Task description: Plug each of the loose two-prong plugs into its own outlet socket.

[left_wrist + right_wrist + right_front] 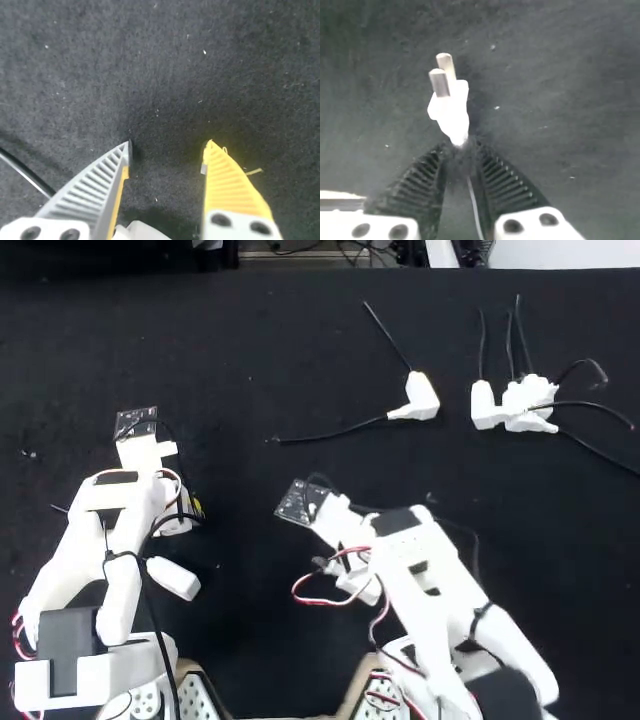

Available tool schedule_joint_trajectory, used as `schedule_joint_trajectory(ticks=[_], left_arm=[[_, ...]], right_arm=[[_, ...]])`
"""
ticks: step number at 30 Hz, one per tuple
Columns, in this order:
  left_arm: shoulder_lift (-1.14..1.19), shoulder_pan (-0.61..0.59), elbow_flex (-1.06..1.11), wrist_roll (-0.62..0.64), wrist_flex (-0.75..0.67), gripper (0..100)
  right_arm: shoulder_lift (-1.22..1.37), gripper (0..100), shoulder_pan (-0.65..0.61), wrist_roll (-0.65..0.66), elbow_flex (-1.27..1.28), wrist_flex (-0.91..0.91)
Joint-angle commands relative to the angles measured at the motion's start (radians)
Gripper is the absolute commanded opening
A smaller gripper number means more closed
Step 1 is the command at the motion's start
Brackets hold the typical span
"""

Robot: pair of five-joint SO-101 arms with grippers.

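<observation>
Two white arms sit at the near edge of the black cloth-covered desk (200, 340): the left arm (100, 540) at about 8 o'clock and the right arm (430, 580) at about 5 o'clock. The left pincer (168, 145) has one grey ribbed finger and one yellow. It is spread wide over bare cloth with nothing between the fingers, and one thin black cord (25, 175) crosses the desk just beside the grey finger. The right pincer (459, 146) has two black ribbed fingers and is clamped on the rear of one small white two-prong plug (449, 107). The plug's two metal prongs (442, 72) point away from the wrist (a thin lead (472, 210) runs back between the fingers), and whether the plug touches the cloth cannot be told. In the high view this pincer sits near the desk's centre. Toward 1 o'clock lies one white angled connector piece (420, 400) with two black cords leaving it, one toward 11 o'clock and one toward 9 o'clock. Near it, at about 2 o'clock, lies a clump of white connector pieces (512, 405). At least two bodies there touch, with several black cords fanning out, but which are plugs and which sockets cannot be told. Both groups lie well apart from either pincer.
</observation>
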Motion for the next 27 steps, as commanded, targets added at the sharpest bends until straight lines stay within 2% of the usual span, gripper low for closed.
schedule_joint_trajectory(ticks=[1, 12, 19, 27], left_arm=[[0.0, 0.004, 0.002, 0.002, -0.005, 23], [0.0, 0.004, 0.002, 0.002, -0.005, 23], [0.0, 0.004, 0.002, 0.002, -0.005, 23], [0.0, 0.004, 0.002, 0.002, -0.006, 23]], right_arm=[[0.038, 1.1, -0.015, 0.029, -0.035, 0.028], [-0.128, 1.6, -0.021, 0.06, -0.044, 0.074], [-0.222, 18.8, -0.015, 0.063, -0.041, 0.074], [-0.3, 19.0, -0.041, 0.057, 0.004, 0.044]])
